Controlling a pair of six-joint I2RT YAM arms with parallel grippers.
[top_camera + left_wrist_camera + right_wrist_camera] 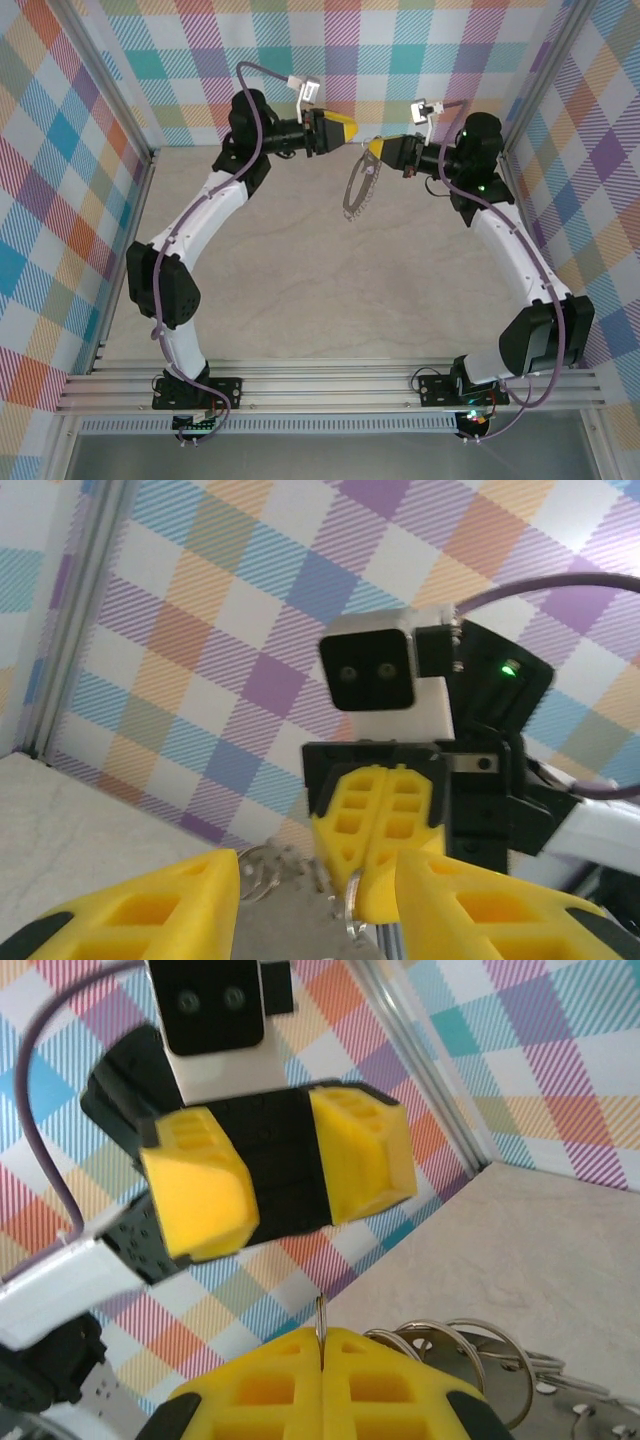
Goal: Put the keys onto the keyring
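The keyring is a thin dark hoop fringed with small silvery pieces. It hangs in the air from my right gripper, which is shut on its top edge. In the right wrist view the yellow fingers pinch a thin metal ring edge, with silvery split rings beside them. My left gripper faces it from the left, close by and open. In the left wrist view its fingers stand apart on either side of the keyring's silvery cluster. I cannot tell a separate key from that cluster.
The pale tabletop lies below both raised grippers. Checked cloth walls and aluminium frame posts close in the left, back and right sides. A metal rail runs along the near edge by the arm bases.
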